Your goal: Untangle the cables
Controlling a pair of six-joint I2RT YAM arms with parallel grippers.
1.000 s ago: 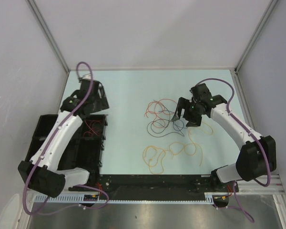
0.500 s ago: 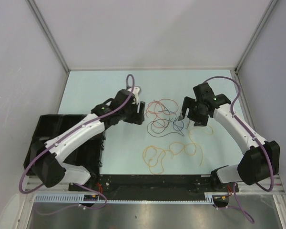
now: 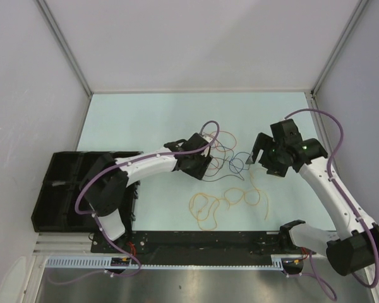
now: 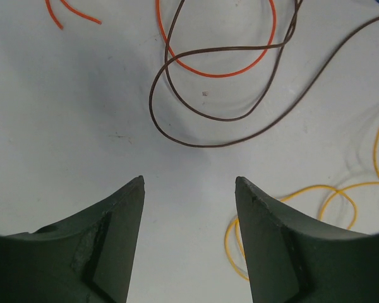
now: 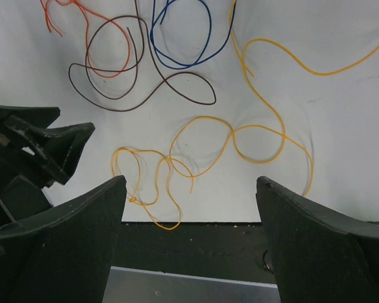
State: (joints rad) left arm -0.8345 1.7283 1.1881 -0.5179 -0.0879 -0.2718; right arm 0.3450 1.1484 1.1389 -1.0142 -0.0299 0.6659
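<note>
- Cables (image 3: 229, 153) loose on the pale table (image 3: 145, 120), centre of the top view, between the two grippers.
- Red, dark and blue strands wound into overlapping curls in the upper part of the spread, the whole cluster stretched left to right.
- Yellow-orange cable (image 3: 230, 197) lower in the frame, long axis also left to right, with one strand climbing toward the upper right near the right gripper.
- Left gripper (image 3: 201, 165) down over the left edge of the tangle, fingers spread wide, nothing between them.
- In the left wrist view: dark cable (image 4: 199, 146) curving across the frame just beyond the fingertips, not touching them.
- Red cable (image 4: 222, 76) looped further up the same frame, crossing the dark one near the top.
- A yellow-orange curl at lower right, close beside the right-hand finger.
- Right gripper (image 3: 258, 158) at the right edge of the tangle, likewise opened wide and empty.
- In the right wrist view: blue cable (image 5: 179, 67) as a rounded loop at top centre, with dark curls to its left and red at upper left.
- Yellow-orange winding through the middle and lower left of that frame, just above the gap between the fingers, clear of both.
</note>
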